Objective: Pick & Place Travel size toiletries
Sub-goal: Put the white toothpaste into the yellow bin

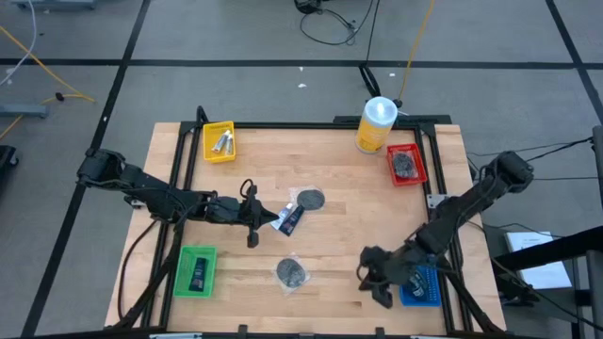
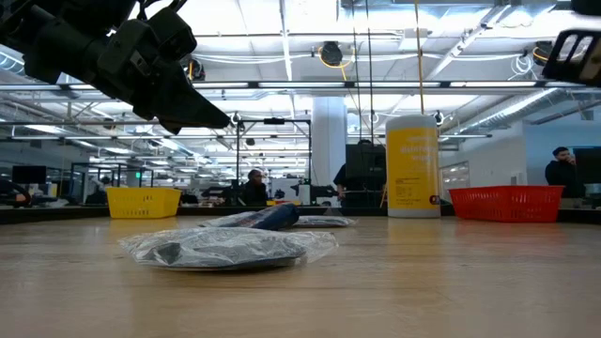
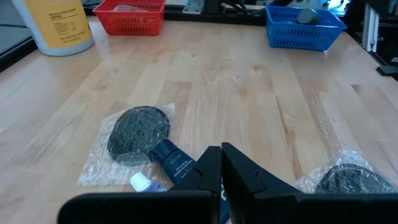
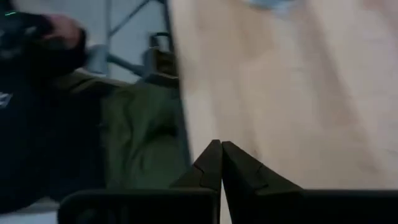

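Reaching step: left gripper point(image 1: 252, 222) mid-frame, jaws shut and empty, just beside dark-capped tube point(image 1: 291, 218) touching wrapped disc point(image 1: 310, 200); right gripper point(image 1: 374, 282) lower right, shut, empty; next, open jaws over tube.

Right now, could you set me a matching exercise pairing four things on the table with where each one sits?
Things:
1. yellow tray
2. red tray
3. green tray
4. canister

Places:
A. near left corner in the high view
B. far edge, just left of the red tray
C. far left corner
D. far right, beside the canister

Pairs: 1-C, 2-D, 3-A, 4-B
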